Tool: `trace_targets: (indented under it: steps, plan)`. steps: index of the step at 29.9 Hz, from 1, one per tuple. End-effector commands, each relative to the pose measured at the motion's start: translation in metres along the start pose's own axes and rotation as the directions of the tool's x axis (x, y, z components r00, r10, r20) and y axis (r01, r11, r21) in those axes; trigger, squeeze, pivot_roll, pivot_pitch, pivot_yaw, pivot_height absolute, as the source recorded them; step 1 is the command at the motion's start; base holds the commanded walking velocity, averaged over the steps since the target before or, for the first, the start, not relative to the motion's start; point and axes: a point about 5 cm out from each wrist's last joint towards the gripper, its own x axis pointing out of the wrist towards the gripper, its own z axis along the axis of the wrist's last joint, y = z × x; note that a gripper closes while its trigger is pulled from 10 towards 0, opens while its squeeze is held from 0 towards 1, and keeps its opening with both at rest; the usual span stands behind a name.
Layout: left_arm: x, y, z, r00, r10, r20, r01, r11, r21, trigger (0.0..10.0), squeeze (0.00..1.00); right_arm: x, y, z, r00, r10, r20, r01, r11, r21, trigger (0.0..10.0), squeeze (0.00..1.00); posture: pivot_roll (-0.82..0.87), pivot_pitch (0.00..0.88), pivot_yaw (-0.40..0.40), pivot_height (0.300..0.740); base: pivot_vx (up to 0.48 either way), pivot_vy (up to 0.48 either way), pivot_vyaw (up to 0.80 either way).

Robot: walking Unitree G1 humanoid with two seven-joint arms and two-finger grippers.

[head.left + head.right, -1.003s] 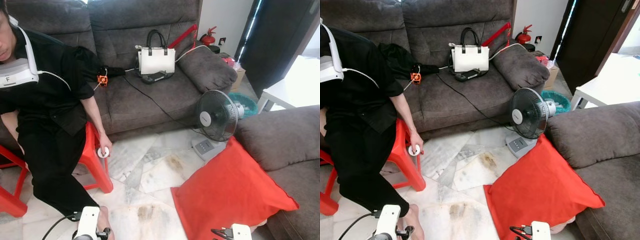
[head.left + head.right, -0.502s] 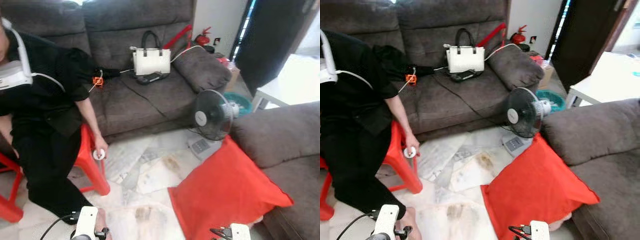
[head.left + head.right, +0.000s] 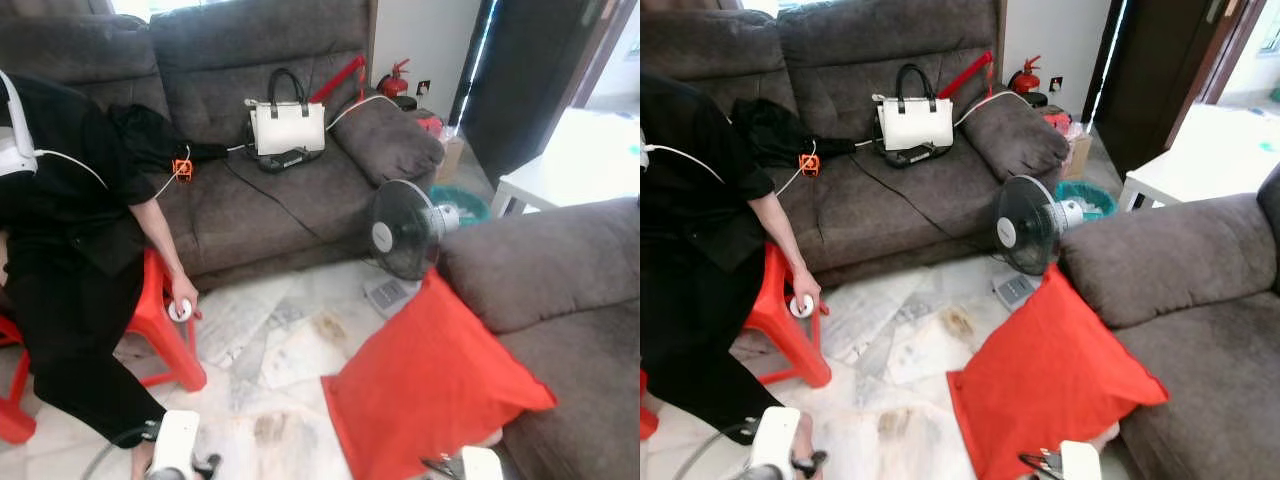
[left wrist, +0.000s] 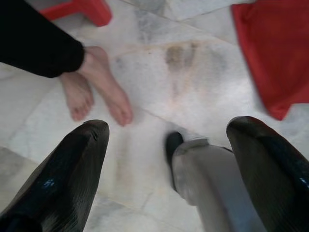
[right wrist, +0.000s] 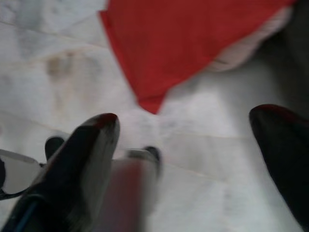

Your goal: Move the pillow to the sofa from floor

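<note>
black fingers of the left hand (image 4: pixel 166 169) stand well apart, pointing down at the pale marble floor (image 4: pixel 159 72), with nothing between them. the left arm hangs low at the robot's left side, its white wrist housing (image 3: pixel 175 440) at the bottom edge of the head view. the right hand (image 5: pixel 183 145) is likewise spread wide and empty, aimed down at the floor, and its white wrist housing (image 3: pixel 480 465) sits at the bottom edge on the robot's right.

the red pillow (image 3: pixel 430 385) is on the floor, tilted up against the front of the grey sofa (image 3: pixel 560 300) on the robot's right, its upper corner close to the sofa's arm. in the right wrist view a pointed corner of the pillow (image 5: pixel 193 43) lies on the floor beyond the fingertips, apart from them; the picture is blurred. in the left wrist view the pillow's edge (image 4: pixel 275 53) lies off to one side, well apart from that hand.

a standing fan (image 3: pixel 400 230) is just behind the pillow. a second grey sofa (image 3: pixel 280 190) along the far side carries a white handbag (image 3: pixel 288 125). a person in black (image 3: pixel 70 250) sits on a red plastic chair (image 3: pixel 165 330) on the robot's left, bare feet (image 4: pixel 99 94) on the floor near the left hand.
</note>
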Motion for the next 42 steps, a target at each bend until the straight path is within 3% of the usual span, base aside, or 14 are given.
trace_targets:
  steps: [1,20,42]
  plan:
    - [-0.0011,0.0095,-0.0008,1.000,0.019,-0.010,-0.019,1.000,0.025,10.0,0.00,0.0027,0.0071,0.0077,1.000,0.018,0.023,-0.018,1.000,0.005,10.0,0.00,0.08,0.000,-0.024,0.740,0.000,-0.319,0.00]
    - [-0.0009,0.0096,0.0001,1.000,0.015,-0.010,-0.014,0.999,0.044,10.0,0.00,0.0028,0.0073,0.0081,1.000,0.021,0.023,-0.021,1.000,0.008,10.0,0.00,0.08,0.003,-0.023,0.740,0.000,-0.318,0.00]
    - [-0.0013,0.0098,0.0019,0.999,0.024,0.027,-0.023,1.000,-0.012,10.0,0.00,0.0027,0.0083,0.0088,0.999,0.024,0.039,-0.025,0.999,0.030,10.0,0.00,0.08,0.005,-0.021,0.740,0.000,0.000,0.00]
